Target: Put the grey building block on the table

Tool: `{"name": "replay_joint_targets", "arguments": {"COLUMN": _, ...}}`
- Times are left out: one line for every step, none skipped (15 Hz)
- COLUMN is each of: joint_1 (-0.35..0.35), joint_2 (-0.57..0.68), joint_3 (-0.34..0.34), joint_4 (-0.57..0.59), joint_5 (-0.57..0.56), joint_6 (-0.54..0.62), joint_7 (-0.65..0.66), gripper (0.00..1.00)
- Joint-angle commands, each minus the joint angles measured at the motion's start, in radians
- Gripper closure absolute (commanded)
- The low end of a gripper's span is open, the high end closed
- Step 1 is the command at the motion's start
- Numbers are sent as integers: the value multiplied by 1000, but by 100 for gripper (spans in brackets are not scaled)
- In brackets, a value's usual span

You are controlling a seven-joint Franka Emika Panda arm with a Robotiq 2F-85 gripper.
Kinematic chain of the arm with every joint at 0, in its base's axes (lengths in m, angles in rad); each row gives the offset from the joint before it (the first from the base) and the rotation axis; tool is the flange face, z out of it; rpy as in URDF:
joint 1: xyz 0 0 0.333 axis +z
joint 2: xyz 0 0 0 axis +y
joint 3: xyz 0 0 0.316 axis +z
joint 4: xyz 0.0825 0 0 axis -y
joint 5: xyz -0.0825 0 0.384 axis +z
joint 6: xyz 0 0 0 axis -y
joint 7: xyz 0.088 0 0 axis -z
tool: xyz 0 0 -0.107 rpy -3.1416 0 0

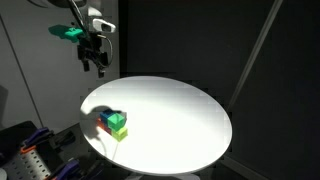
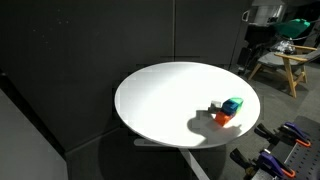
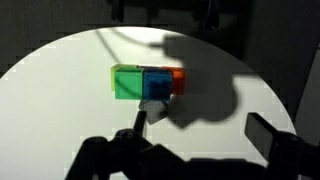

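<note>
The grey building block [image 3: 155,108] is a small dull cube touching the blue block [image 3: 157,82], partly in shadow; I cannot tell if it rests on the table or leans on the cluster. The cluster sits on the round white table [image 3: 60,110], also seen in both exterior views [image 1: 180,120] [image 2: 160,100]. My gripper [image 3: 200,130] is open and empty, held high above the table's edge and apart from the blocks, as both exterior views show [image 1: 97,62] [image 2: 257,45].
A bright green block [image 3: 127,82] sits beside the blue one, with an orange-red block [image 3: 179,77] in the layer below. The cluster shows in both exterior views [image 1: 114,122] [image 2: 229,108]. Dark curtains surround the table. Clamps and tools lie low beside it [image 2: 285,140].
</note>
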Motion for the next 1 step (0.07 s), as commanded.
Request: {"name": "replay_joint_targets", "arguments": {"joint_1": 3, "joint_2": 0, "joint_3": -2, "joint_4": 1, "joint_5": -1, "joint_6": -2, "joint_7": 1, "gripper": 0}}
